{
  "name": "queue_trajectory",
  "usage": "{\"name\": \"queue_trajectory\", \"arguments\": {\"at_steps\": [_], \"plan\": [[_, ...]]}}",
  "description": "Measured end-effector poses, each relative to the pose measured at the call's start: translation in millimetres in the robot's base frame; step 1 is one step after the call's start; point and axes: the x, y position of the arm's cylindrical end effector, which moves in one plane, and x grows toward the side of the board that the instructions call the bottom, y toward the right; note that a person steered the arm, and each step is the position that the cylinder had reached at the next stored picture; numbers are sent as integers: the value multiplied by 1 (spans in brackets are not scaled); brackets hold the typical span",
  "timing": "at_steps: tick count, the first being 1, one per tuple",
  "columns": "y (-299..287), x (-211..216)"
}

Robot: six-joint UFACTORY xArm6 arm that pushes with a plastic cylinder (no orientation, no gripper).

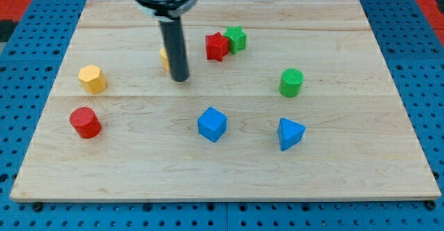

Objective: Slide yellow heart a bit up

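The yellow heart [164, 57] is mostly hidden behind my rod; only a sliver of it shows at the rod's left edge, in the upper middle of the board. My tip [180, 78] rests on the board just below and to the right of that sliver, touching or nearly touching the heart; I cannot tell which.
A yellow hexagon block [91, 78] and a red cylinder [85, 122] lie at the left. A red star [216, 46] touches a green star [236, 38] near the top. A green cylinder [291, 82], a blue cube [211, 124] and a blue wedge [290, 133] lie right and below. The wooden board [347, 175] sits on blue pegboard.
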Motion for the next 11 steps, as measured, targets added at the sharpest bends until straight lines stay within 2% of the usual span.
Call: {"name": "queue_trajectory", "arguments": {"at_steps": [2,4,6,8,10,11], "plan": [[1,-21],[-6,6],[-35,6],[-40,-21],[-40,-28],[-58,15]]}}
